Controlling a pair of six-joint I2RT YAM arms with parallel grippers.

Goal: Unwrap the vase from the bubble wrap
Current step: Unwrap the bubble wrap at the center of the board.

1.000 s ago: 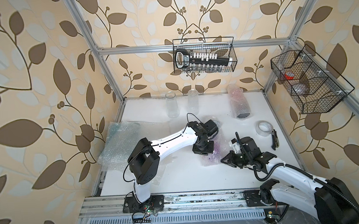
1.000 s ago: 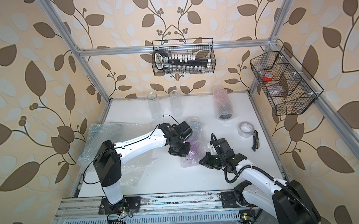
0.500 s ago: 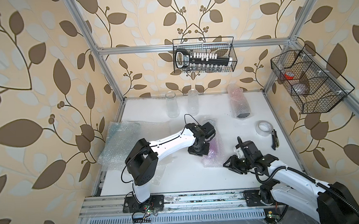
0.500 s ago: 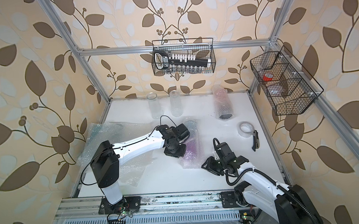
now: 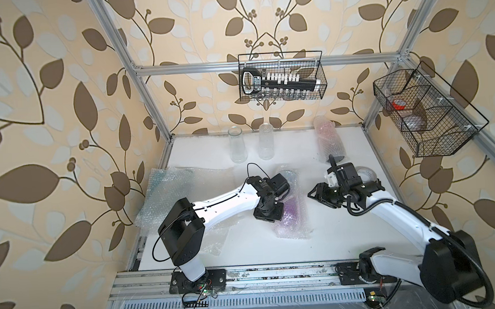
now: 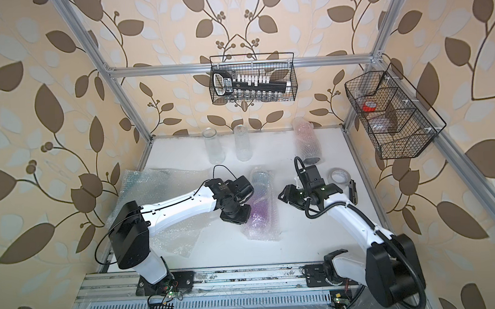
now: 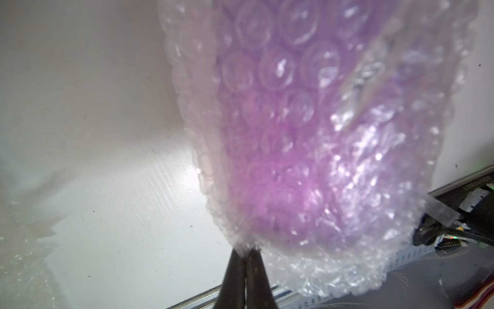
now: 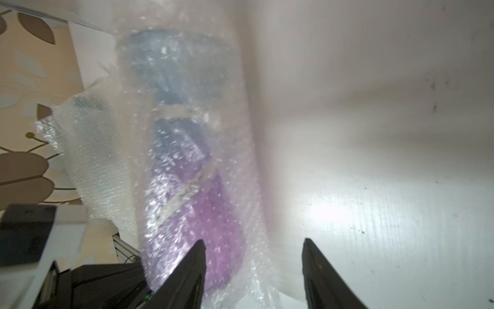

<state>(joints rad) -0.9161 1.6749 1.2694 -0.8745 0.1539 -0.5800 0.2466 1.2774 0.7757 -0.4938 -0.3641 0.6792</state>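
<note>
In both top views the bubble wrap [image 5: 295,231] lay at the middle of the table [image 5: 334,244] around a purple vase [image 5: 289,211], loose sheets [image 5: 177,189] by the left edge; the left wrist view showed the left gripper [image 7: 246,251] pinching its hem, the right wrist view the right gripper [image 8: 254,240] spread empty, though shut a second before.

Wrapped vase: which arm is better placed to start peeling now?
Left, probably. The left gripper is shut on the edge of the wrap, ready to pull. The right gripper is open beside it, holding nothing.
</note>
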